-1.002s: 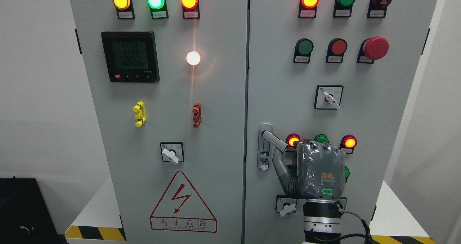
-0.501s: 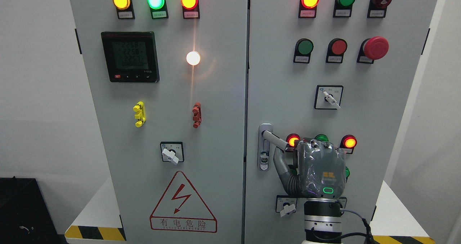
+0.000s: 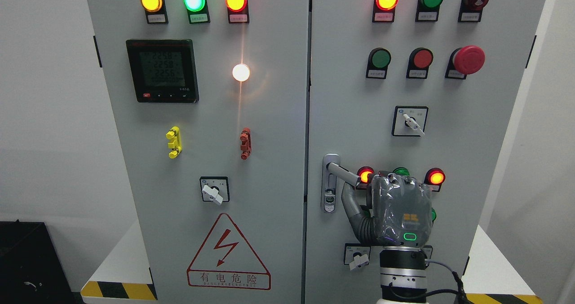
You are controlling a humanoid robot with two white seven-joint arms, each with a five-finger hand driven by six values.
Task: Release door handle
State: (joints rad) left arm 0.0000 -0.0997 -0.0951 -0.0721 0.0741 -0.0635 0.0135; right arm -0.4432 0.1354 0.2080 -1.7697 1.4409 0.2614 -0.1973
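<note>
The silver door handle (image 3: 342, 171) sits at the left edge of the right cabinet door (image 3: 471, 129), on its lock plate (image 3: 330, 196). The lever is swung out and slants down to the right. My right hand (image 3: 364, 185) comes up from the bottom edge, with its grey back (image 3: 402, 212) facing me. Its fingers curl over the lever's free end beside the lit red lamp (image 3: 365, 175), and its thumb (image 3: 349, 203) lies just under the lever. The back of the hand hides the fingertips. My left arm does not show.
Between them, the two grey doors carry lamps, push buttons, a red mushroom stop button (image 3: 468, 59), rotary switches (image 3: 409, 121) and a meter (image 3: 162, 70). A small switch (image 3: 358, 260) sits left of my wrist. The cabinet stands on a white base with yellow-black striping (image 3: 119, 289).
My right hand has stayed in place on the lever. The handle and the door have not moved.
</note>
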